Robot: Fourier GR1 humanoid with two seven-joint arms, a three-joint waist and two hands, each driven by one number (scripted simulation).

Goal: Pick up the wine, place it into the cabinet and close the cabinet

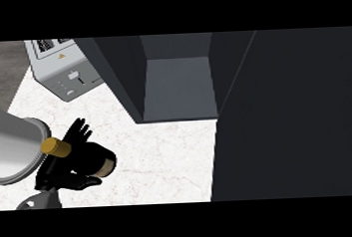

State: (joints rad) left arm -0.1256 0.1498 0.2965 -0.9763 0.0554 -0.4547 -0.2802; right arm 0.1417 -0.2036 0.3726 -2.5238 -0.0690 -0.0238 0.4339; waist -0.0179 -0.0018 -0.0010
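Marble counter (166, 156), toaster (66, 70) far left | our left hand (64, 177) is open beside the wine bottle (85, 157), near left | open cabinet (177, 85) far | risk: bottle clips the cabinet edge on entry | right hand unseen

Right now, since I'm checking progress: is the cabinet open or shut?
Open. The cabinet shows its grey inside, with its dark door swung out at the right. The wine is outside, beside the open left hand.

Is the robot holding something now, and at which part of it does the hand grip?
No, not yet. The left hand is open beside the wine bottle, with its fingers not yet closed on the dark body below the gold cap. The right hand is not in view.
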